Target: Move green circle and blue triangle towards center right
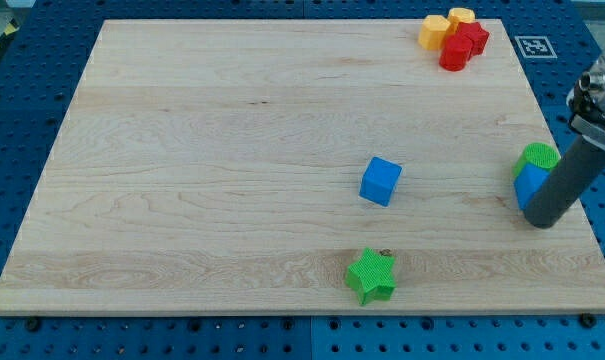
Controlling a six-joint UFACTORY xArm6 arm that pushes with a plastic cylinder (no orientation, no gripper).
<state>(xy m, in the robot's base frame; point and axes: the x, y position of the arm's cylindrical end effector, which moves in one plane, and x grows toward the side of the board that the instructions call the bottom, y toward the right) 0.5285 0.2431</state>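
- Rightmost on the board, at mid-height near the view's right edge, lies the green circle [538, 156]: a bright green round block, its top face visible.
- Touching it just below is the blue triangle [528, 185]; only its left part shows, so the shape is hard to confirm, the rest being hidden behind the rod [565, 180].
- Near the board's centre sits a blue cube [381, 181], well apart from the pair and to their left.
- Toward the view's bottom, below the cube, lies a green star [371, 277], close to the board's lower edge.
- At the view's top right a cluster of touching blocks stands: two yellow blocks [435, 31] [462, 17] and two red blocks [470, 36] [454, 56], shapes unclear.
- The wooden board [202, 150] rests on a blue perforated table [22, 100].
- My tip [542, 220] rests on the board against the blue triangle's lower right side, below the green circle.
- No jaws exist on this rod, so no grip state can be told.
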